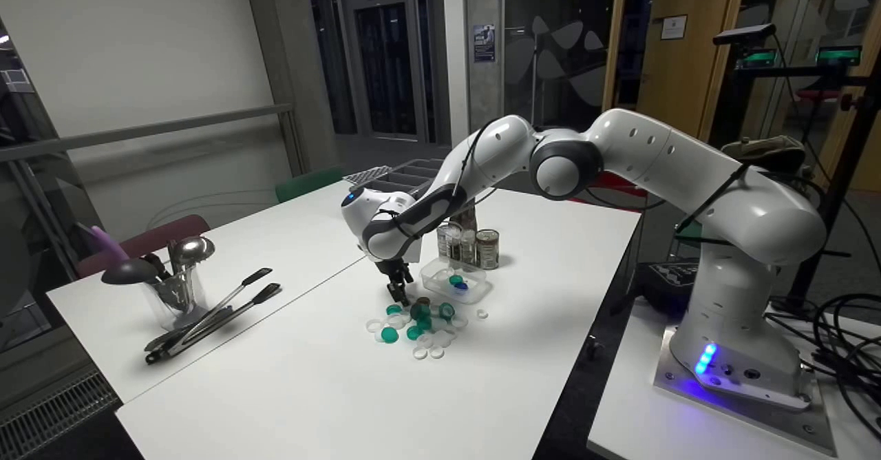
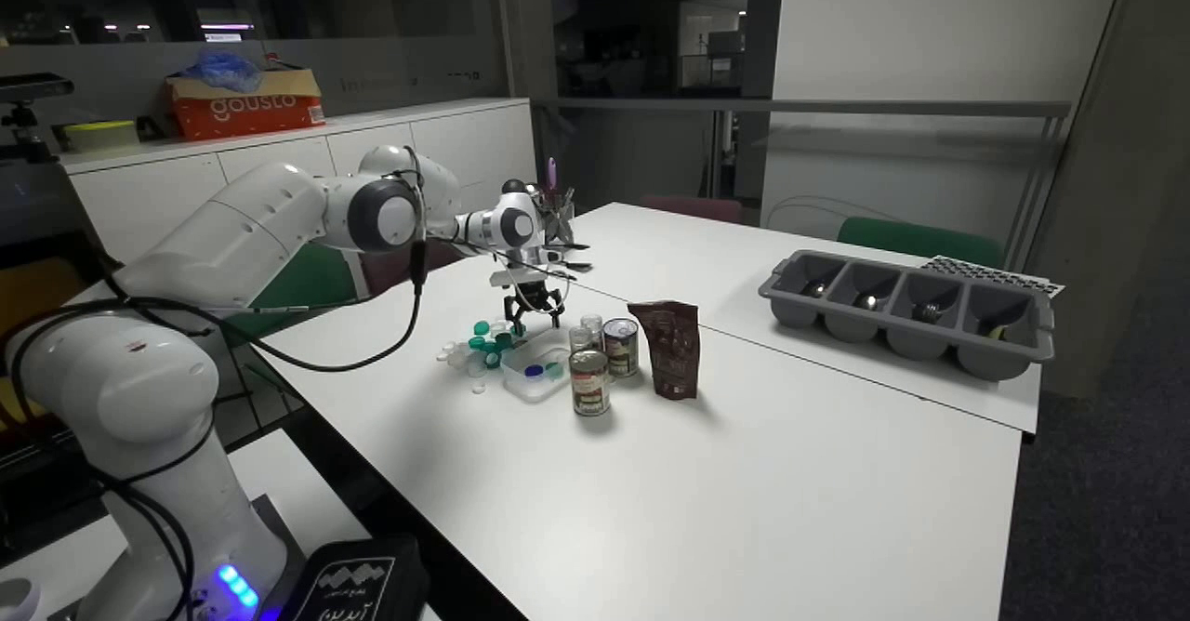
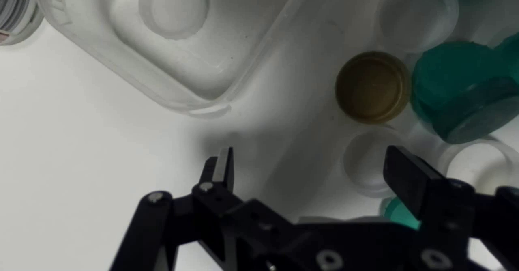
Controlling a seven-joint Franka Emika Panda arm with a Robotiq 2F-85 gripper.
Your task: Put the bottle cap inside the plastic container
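Observation:
The plastic container [image 1: 475, 297] is a shallow clear tub on the white table. It holds a green cap [image 1: 455, 279], a blue cap [image 2: 534, 371] and a whitish cap [image 3: 174, 9]. Its near corner [image 3: 215, 74] shows in the wrist view, up and left of the jaws. Loose bottle caps lie beside it: green ones [image 3: 450, 72], whitish ones [image 1: 442, 338] and a brown one [image 3: 372, 87], open side up. My gripper [image 3: 308, 151] is open and empty above the pile's edge. Its right finger partly covers a translucent cap [image 3: 365, 161] and a green one [image 3: 399, 213].
Cans [image 2: 590, 382] and small jars [image 2: 586, 333] stand close to the container. A brown pouch [image 2: 674, 351] stands beyond them. A dark grey tray [image 2: 1046, 319] is farther back. A cup of utensils [image 1: 165, 301] and tongs [image 1: 213, 319] lie across the table.

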